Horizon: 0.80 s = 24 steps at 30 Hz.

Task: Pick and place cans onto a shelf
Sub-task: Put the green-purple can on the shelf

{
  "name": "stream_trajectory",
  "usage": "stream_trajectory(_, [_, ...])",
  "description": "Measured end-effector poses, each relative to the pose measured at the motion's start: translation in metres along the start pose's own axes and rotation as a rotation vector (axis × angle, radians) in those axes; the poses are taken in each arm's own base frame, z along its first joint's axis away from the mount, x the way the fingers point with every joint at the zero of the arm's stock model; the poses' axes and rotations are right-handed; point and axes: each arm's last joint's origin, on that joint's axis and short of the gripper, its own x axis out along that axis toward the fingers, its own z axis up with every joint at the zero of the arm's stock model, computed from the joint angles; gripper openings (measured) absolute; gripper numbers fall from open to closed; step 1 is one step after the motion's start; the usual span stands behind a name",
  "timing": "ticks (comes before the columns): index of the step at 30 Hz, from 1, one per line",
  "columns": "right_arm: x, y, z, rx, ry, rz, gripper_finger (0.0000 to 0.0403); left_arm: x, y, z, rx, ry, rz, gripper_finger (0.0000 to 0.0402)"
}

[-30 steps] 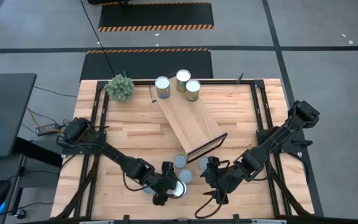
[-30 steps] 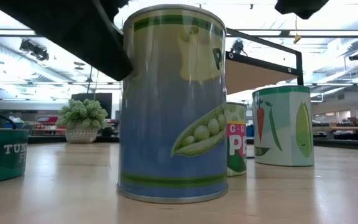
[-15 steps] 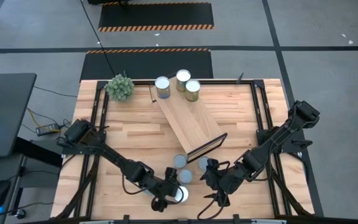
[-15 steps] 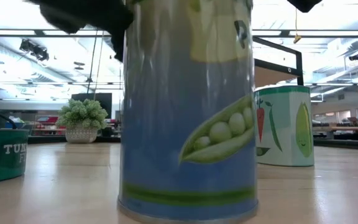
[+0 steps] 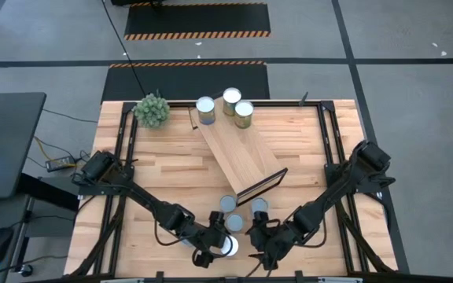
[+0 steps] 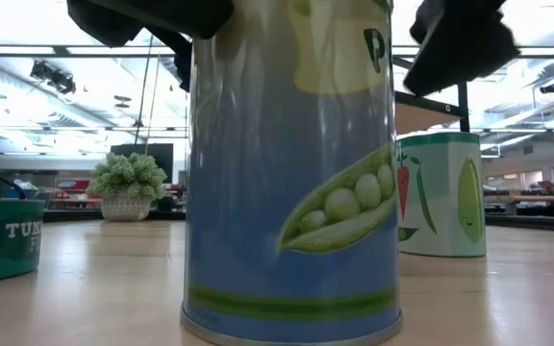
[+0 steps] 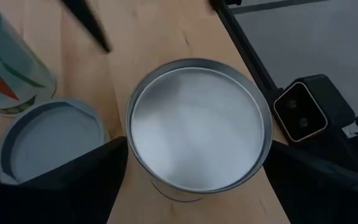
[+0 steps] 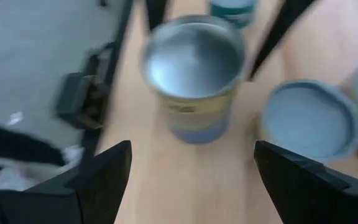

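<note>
My left gripper [image 5: 221, 245] is shut on a pea-label can [image 7: 199, 124] with a silvery top, near the table's near edge; the can fills the low view [image 6: 291, 173]. My right gripper [image 5: 259, 238] is open and empty just right of that can, which shows ahead of it in the right wrist view [image 8: 194, 68]. Three more cans stand upright on the table near the shelf's dark-framed end: [image 5: 228, 203], [image 5: 233, 223], [image 5: 259, 206]. The light-wood shelf [image 5: 238, 153] lies slantwise on the table. Three cans [image 5: 231, 97] stand at its far end. My left gripper has the pea can's round wall, just under the top rim [image 7: 135, 163], between its two fingers [image 7: 73, 180], one on each opposite side. The fingers come from above, pointing down. The can stands upright with its base [image 6: 291, 327] on the table.
A teal tuna can [image 6: 3, 235] stands left of the pea can. A can with a blue-grey top [image 7: 48, 143] stands close beside the pea can. A spiky green plant ball [image 5: 152, 110] sits at the far left corner. A camera block [image 7: 300, 112] sits at the table's near edge.
My left gripper has moved the pea can a little toward the table's near edge, upright all the while, then held still. My right gripper has gone toward the table's left and near edge, closer to the pea can, and its arm has swung with it.
</note>
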Motion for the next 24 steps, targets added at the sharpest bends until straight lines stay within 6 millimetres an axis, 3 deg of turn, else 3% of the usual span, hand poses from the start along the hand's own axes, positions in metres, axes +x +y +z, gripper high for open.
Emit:
stream_trajectory(4, [0.014, -0.001, 0.002, 0.002, -0.014, -0.121, 0.0347, 0.0, -0.002, 0.0, -0.011, 0.001, -0.003, 0.0371])
stream_trajectory(11, [0.037, -0.008, 0.008, 0.006, -0.008, -0.175, 0.0347, 0.0, -0.002, 0.0, -0.013, -0.003, 0.007, 0.0371])
stream_trajectory(24, [0.03, -0.018, 0.017, -0.003, 0.017, -0.172, 0.0347, 0.0, -0.002, -0.002, -0.002, 0.013, 0.011, 0.0362])
